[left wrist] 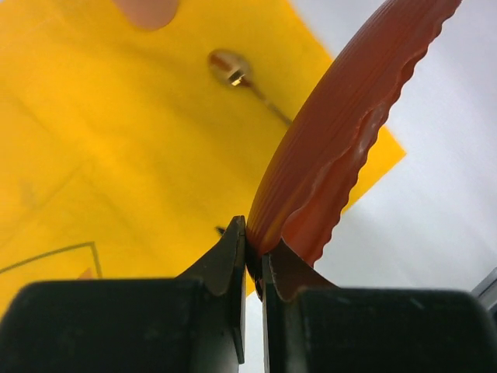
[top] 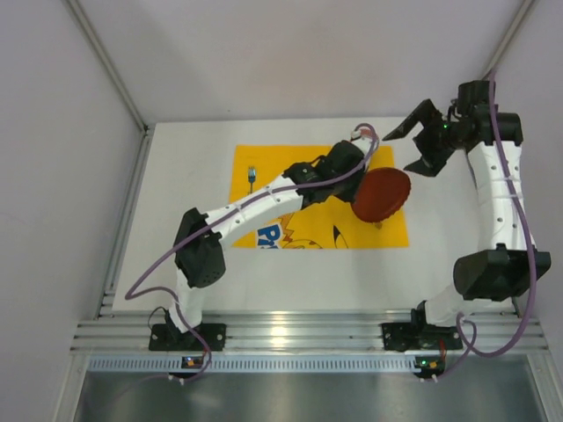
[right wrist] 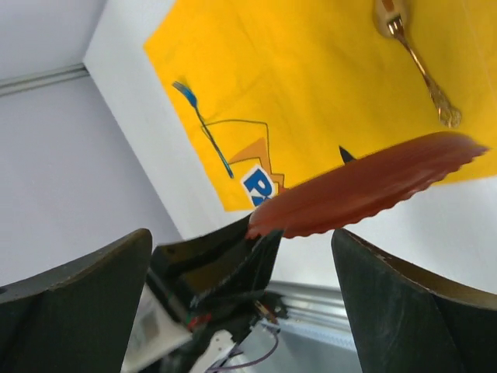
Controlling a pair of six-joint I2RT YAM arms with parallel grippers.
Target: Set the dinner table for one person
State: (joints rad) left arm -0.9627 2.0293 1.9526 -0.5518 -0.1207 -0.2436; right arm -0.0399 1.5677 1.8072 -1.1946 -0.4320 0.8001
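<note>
A round dark-red plate (top: 381,195) with a scalloped rim hangs tilted over the right part of the yellow mat (top: 290,167). My left gripper (left wrist: 255,237) is shut on the plate's (left wrist: 342,132) left edge. My right gripper (top: 420,142) stands open just behind and to the right of the plate, clear of it. In the right wrist view the plate (right wrist: 373,190) and the left gripper (right wrist: 225,264) show between my wide-apart right fingers (right wrist: 93,287). The white dinner table (top: 176,176) lies under the mat.
A small blue fork (top: 252,176) lies on the mat's left part. A gold utensil (right wrist: 423,74) lies on the mat near the plate, also in the left wrist view (left wrist: 233,70). A ribbed aluminium rail (top: 290,330) runs along the near edge; walls enclose the table.
</note>
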